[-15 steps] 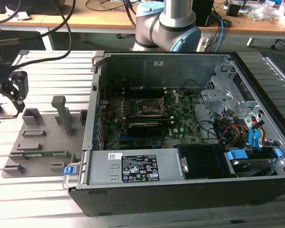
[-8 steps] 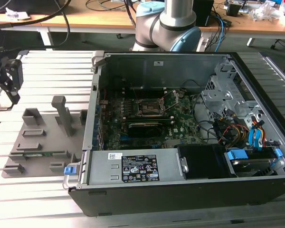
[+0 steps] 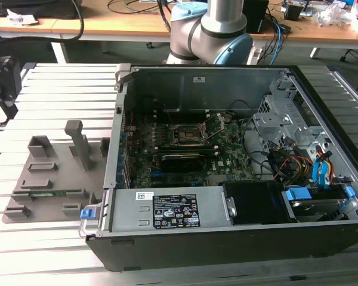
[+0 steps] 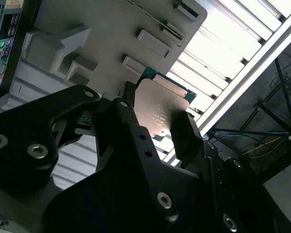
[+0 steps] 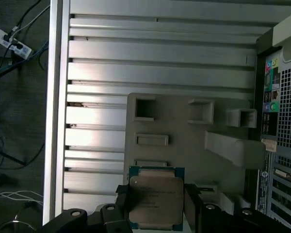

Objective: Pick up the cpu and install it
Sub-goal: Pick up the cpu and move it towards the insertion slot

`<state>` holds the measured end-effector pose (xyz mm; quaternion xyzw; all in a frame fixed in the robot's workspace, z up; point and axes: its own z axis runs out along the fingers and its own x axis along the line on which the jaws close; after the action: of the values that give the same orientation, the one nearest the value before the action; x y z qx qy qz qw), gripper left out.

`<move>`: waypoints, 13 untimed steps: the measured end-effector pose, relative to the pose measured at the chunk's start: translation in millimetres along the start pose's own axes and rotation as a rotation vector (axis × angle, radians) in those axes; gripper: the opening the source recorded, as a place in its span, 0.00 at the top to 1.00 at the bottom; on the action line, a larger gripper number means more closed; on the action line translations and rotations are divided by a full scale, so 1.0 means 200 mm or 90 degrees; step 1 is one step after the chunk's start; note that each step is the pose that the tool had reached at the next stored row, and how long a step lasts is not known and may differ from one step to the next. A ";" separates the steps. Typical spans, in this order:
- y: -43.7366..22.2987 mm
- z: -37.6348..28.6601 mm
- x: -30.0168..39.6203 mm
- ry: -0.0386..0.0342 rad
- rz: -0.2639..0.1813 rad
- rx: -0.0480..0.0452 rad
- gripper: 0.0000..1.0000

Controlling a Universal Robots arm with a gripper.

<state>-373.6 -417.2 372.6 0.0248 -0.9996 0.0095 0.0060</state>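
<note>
So the black claw point(image 4: 159, 127) is clenched on the small flat square cpu with the silvery-grey metal top point(image 4: 157, 107), one finger on each side. It hangs over the edge of the grey plastic holder tray point(image 5: 194, 141) on the slatted aluminium table point(image 5: 136, 48), at the exterior view's left of the open black computer case point(image 3: 227, 238).

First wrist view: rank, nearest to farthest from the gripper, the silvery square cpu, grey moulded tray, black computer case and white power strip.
1. Silvery square cpu, clamped in the gripper.
2. Grey moulded tray, right beneath it.
3. Black computer case, alongside the tray.
4. White power strip, down on the floor, opposite side from the case.
</note>
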 end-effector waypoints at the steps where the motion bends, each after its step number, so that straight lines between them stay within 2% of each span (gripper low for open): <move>1: 0.000 -0.024 0.000 0.0000 0.000 0.0000 0.46; 3: -0.001 -0.047 0.001 0.0000 0.000 0.0000 0.46; 6: -0.002 -0.117 0.001 0.0000 0.000 0.0000 0.46; 7: -0.003 -0.155 0.002 0.0000 0.000 0.0000 0.46; 11: -0.004 -0.225 0.003 0.0000 0.000 0.0000 0.46; 13: -0.005 -0.280 0.003 0.0000 0.000 0.0000 0.46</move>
<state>-373.6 -417.1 428.6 0.0248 -0.9996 0.0095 0.0060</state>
